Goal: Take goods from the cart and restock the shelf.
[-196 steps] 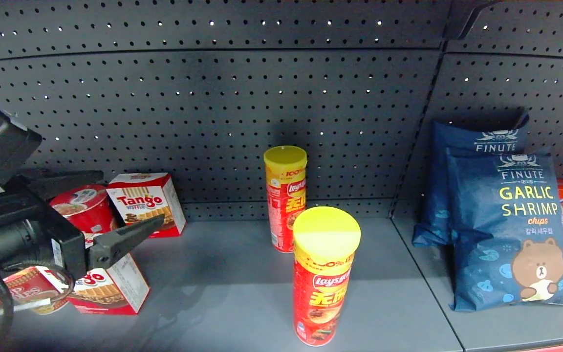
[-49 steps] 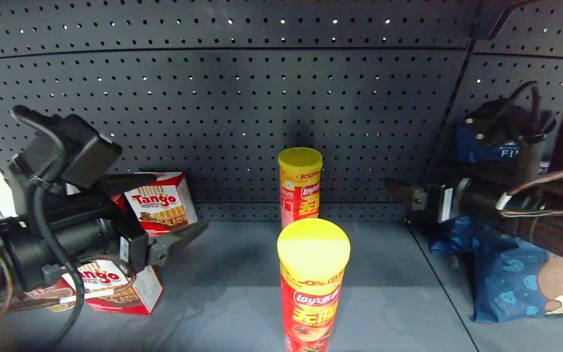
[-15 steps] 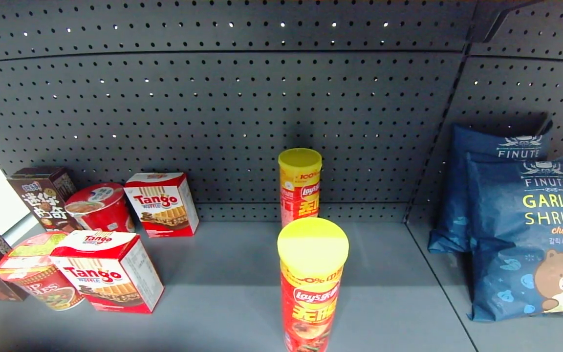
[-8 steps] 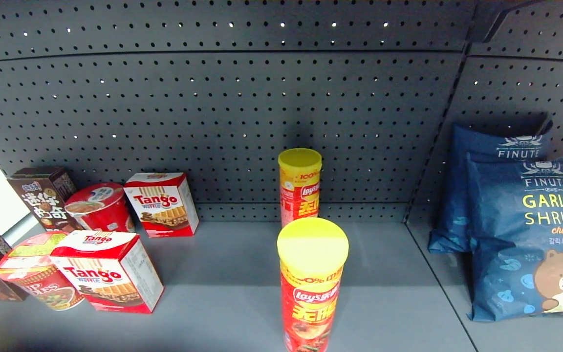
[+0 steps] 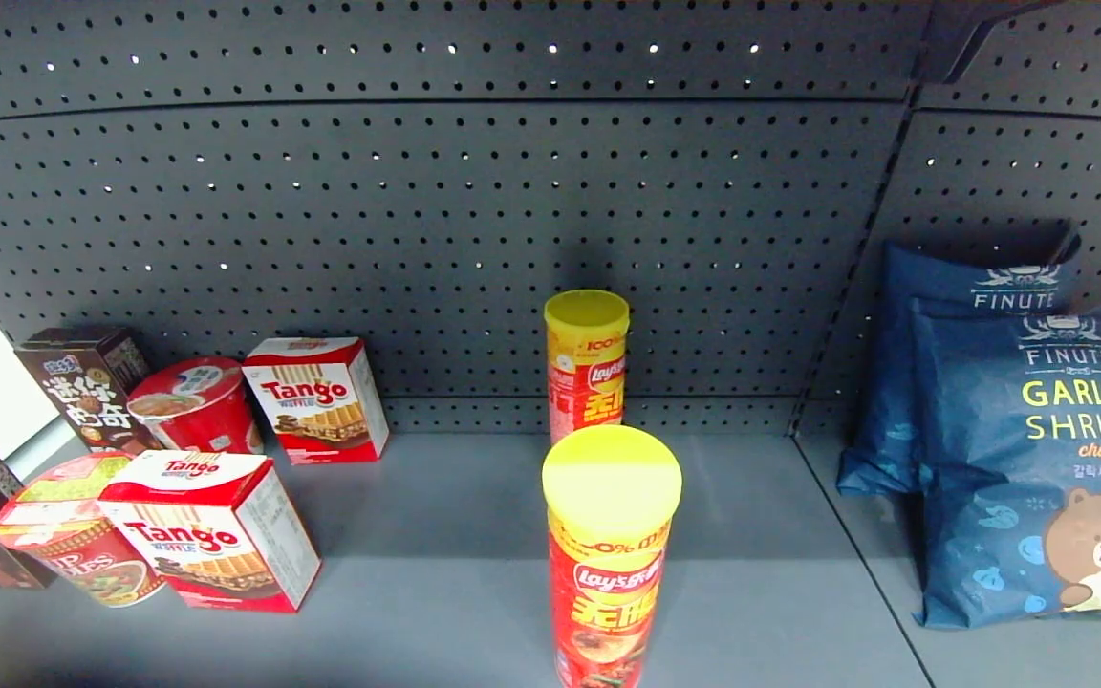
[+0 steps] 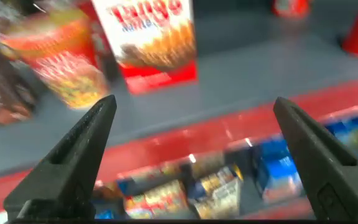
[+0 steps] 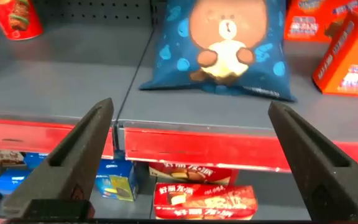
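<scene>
Shelf (image 5: 436, 592) is faced front-to-back, chip cans (image 5: 613, 535) lined up label-out at frame centre, and you've got left tool (image 6: 193, 102) and right tool (image 7: 190, 106) both gaping wide and empty off its red front lip (image 7: 197, 149), probably clear for the next cart pick.

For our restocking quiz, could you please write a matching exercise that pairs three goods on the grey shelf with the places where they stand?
Things:
1. nearer red chip can with yellow lid
2. dark blue chip bag with a bear picture
3. nearer red-and-white wafer box

Places:
A. right bay of the grey shelf
B. front left
C. front middle

Pairs: 1-C, 2-A, 3-B
</scene>
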{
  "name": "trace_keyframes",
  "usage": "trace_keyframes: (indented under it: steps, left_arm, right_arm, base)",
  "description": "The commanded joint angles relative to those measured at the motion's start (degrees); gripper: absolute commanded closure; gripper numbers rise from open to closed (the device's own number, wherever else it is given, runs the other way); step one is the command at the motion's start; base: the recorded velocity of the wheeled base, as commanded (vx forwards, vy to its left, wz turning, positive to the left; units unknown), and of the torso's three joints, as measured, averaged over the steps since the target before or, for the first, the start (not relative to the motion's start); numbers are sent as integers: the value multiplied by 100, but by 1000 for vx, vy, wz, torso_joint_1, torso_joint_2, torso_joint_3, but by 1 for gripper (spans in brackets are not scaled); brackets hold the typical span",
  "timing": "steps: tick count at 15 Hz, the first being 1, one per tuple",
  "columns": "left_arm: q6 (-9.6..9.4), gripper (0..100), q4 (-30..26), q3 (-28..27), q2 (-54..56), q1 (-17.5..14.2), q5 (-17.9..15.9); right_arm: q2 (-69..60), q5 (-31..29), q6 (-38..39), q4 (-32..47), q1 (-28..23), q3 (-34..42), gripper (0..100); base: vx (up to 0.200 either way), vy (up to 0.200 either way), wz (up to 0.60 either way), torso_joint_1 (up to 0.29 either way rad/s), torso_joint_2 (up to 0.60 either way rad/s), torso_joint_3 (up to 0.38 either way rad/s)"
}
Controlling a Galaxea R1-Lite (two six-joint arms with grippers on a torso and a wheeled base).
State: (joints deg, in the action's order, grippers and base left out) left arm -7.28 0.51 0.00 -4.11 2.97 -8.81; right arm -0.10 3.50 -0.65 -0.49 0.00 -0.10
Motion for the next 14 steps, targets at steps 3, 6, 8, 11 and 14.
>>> trace_keyframes:
  steps: [3, 6, 8, 11, 14]
  left_arm:
    - [113, 0, -34, 0, 323, -306, 486]
    - [649, 0, -42, 0, 349, -289, 495]
    - [631, 0, -34, 0, 349, -289, 512]
    - [666, 0, -42, 0, 358, -280, 802]
    - [701, 0, -34, 0, 358, -289, 776]
  right_arm:
    - [10, -51, 73, 5, 0, 10, 0]
    - [10, -60, 73, 5, 0, 10, 0]
    - [10, -60, 73, 5, 0, 10, 0]
    - [10, -51, 73, 5, 0, 10, 0]
    - [10, -69, 73, 40, 9, 10, 0]
  base:
    - [0, 0, 0, 0, 0, 0]
    - [0, 0, 0, 0, 0, 0]
    - [0, 0, 0, 0, 0, 0]
    - [0, 0, 0, 0, 0, 0]
    - [0, 0, 0, 0, 0, 0]
